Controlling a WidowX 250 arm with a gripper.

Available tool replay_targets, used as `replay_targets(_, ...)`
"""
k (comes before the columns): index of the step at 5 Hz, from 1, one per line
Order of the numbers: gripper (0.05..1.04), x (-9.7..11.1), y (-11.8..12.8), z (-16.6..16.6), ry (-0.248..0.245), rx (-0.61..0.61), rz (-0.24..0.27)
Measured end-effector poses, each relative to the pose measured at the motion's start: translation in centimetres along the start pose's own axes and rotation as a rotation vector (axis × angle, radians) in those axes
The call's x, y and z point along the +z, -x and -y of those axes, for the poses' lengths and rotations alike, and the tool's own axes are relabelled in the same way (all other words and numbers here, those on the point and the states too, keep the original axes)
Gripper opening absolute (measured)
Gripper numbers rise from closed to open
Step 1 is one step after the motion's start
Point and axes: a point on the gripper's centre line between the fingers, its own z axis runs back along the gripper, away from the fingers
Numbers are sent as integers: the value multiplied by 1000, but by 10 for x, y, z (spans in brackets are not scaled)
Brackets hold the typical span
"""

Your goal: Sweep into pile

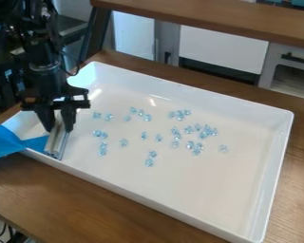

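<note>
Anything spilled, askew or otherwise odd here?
Only the blue strip over the white tray's rim, at picture left, looks stray, though perhaps deliberate. The scattered pale blue pieces inside suit a sweeping task.

The scene is moderately bright, the white tray [227,190] and the pale cabinet panel [221,50] standing out most strongly. Small streaks of glare shine on the tray's far and left inner sides. The black robot arm [42,57] sinks into dimness at upper left, and deep shadow fills the cabinet recess [219,70]. The light's source cannot be told.
</note>
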Motion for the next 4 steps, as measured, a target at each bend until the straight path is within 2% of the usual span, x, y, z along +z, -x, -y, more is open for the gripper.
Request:
replay_targets(1,351,-1,2,5,-6,-5,-4)
replay_targets(4,351,-4,7,42,-23,34,-57)
